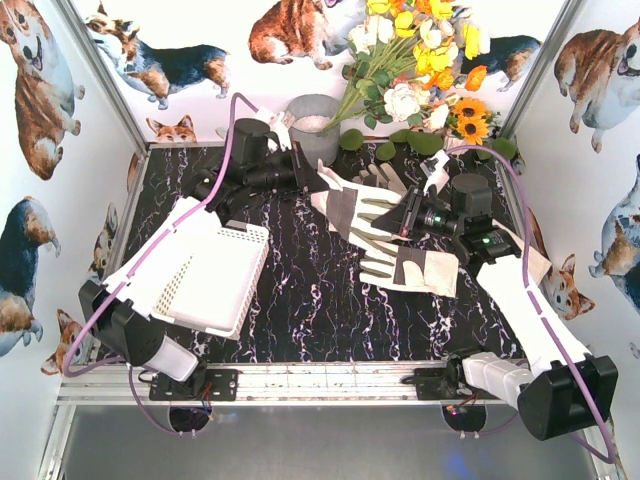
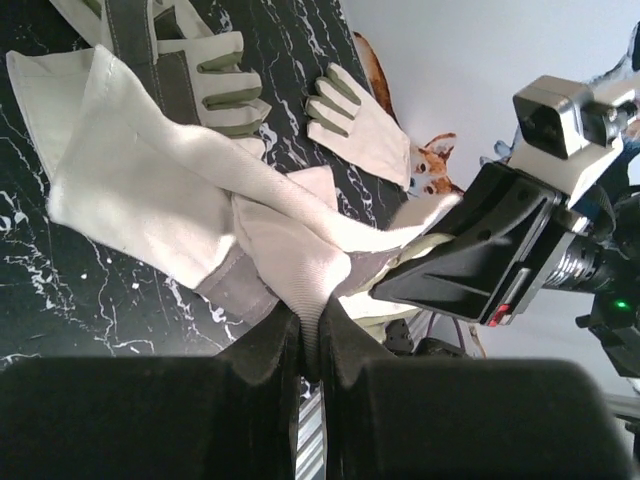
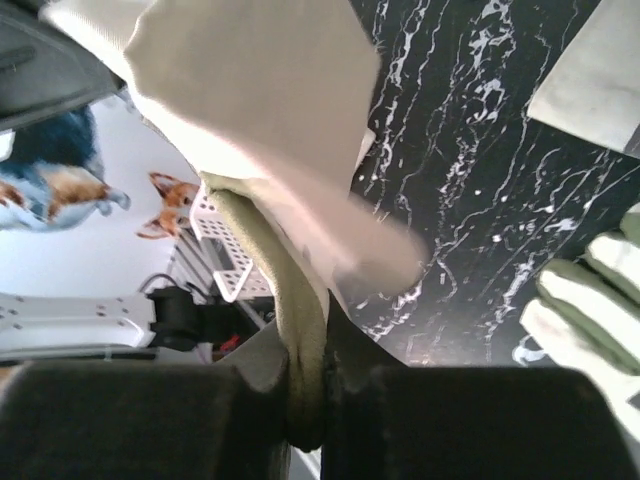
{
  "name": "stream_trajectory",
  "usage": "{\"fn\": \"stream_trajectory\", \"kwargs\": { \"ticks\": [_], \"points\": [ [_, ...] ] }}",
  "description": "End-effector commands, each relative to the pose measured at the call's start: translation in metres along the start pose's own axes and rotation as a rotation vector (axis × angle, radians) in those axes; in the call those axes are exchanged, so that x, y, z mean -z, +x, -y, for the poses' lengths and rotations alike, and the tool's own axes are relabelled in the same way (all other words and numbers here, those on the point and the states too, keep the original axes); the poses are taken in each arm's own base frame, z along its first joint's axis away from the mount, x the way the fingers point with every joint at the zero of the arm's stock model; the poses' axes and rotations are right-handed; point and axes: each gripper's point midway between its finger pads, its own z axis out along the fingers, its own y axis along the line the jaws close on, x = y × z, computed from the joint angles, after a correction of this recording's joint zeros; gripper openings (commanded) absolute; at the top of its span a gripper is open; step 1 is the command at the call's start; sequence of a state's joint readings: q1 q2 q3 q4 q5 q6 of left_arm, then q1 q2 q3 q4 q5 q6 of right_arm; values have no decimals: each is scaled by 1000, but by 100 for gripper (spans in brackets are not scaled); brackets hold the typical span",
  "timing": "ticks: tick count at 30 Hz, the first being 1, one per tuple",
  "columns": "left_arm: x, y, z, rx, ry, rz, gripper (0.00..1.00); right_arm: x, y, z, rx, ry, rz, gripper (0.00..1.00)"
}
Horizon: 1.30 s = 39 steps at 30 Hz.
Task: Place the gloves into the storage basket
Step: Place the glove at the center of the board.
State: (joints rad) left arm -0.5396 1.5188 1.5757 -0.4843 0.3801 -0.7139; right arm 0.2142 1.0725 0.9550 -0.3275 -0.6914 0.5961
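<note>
Overhead, two grippers and at least three gloves can be counted. The left gripper has its jaws pressed together on a fold of cream fabric. The right gripper is likewise clamped tight on an olive-grey edge. Both seem to hold the same stretched glove, at frame centre. A second glove lies flat just below it, and a third glove shows its fingers just above. The one storage basket sits tilted at left centre, under the left arm and apart from the gloves. Everything rests on a black marbled tabletop enclosed by corgi-print walls. One metal bucket and flowers stand at the back.
</note>
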Motion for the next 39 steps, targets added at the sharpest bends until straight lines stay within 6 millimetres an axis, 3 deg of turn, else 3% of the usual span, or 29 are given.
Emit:
{"fn": "stream_trajectory", "kwargs": {
  "ticks": [1, 4, 8, 11, 14, 17, 19, 24, 27, 36, 39],
  "points": [
    [20, -2, 8, -98, 4, 30, 9, 3, -19, -16, -3, -26, 64, 0],
    [35, 2, 1, -220, -40, 37, 41, 7, -13, -18, -4, -17, 33, 0],
    [62, 8, -4, -459, -106, 19, 72, 19, -1, -26, -10, -4, -48, 0],
    [77, 25, -3, -696, -123, -29, 94, 29, 10, -28, -40, 38, -139, 0],
    [85, 40, -14, -889, -173, -71, 98, 38, 23, -39, -62, 24, -233, 0],
    [85, 53, -20, -972, -142, -107, 99, 45, 35, -53, -46, -22, -297, 0],
    [82, 62, -16, -983, -77, -116, 99, 49, 44, -63, -52, -68, -344, 0],
    [77, 84, 6, -989, 115, -138, 100, 45, 82, -61, -78, -69, -536, 0],
    [71, 109, 12, -960, 224, -209, 100, 44, 103, -67, -37, -80, -644, 0],
    [70, 158, 9, -841, 373, -326, 100, 41, 105, -94, -8, -227, -692, 0],
    [65, 164, 7, -817, 384, -337, 100, 45, 107, -106, 10, -285, -718, 0]
  ]
}}
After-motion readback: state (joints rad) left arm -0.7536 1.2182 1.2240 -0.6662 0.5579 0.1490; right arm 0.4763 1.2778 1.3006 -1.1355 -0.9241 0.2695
